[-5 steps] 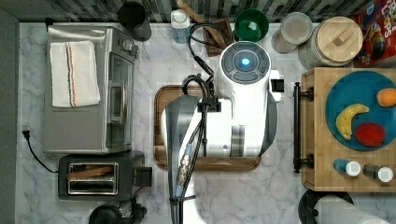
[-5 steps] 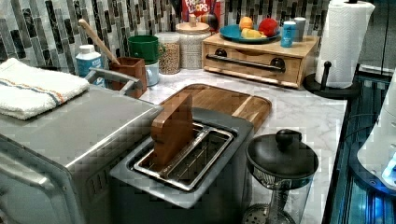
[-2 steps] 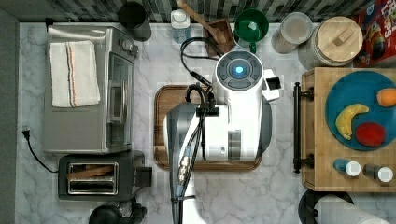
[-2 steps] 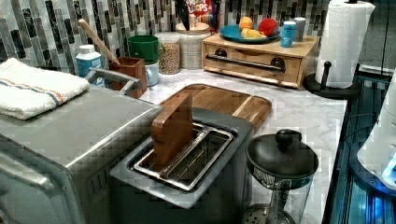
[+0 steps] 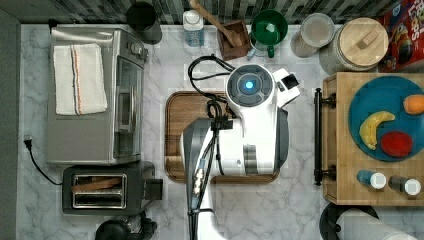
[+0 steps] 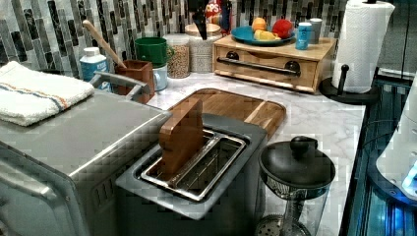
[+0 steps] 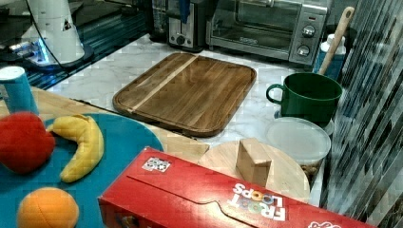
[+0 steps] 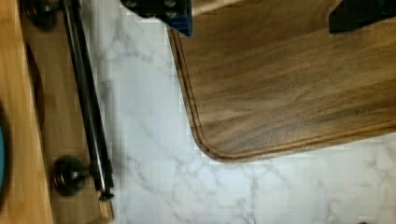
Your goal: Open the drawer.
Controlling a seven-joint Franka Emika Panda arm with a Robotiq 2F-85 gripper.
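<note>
Top view: the white arm (image 5: 252, 125) stands over the cutting board (image 5: 182, 135), hiding most of it; the drawer (image 5: 330, 137) lies at the top view's right, shut, its black bar handle (image 5: 317, 136) facing the arm across a strip of marble counter (image 5: 300, 205).

Left view: the drawer front (image 6: 268, 64) appears at the rear of the counter, below a blue plate of fruit (image 6: 265, 34); the cutting board (image 6: 236, 105) is bare here.

Wrist view: the handle (image 8: 88, 98), both of its posts (image 8: 67, 175) and a rounded corner of the cutting board (image 8: 280, 88) appear together. Two dark fingertips (image 8: 161, 11) stand apart, spread above the board's edge. The handle lies beside them, separated by marble, not touched.
</note>
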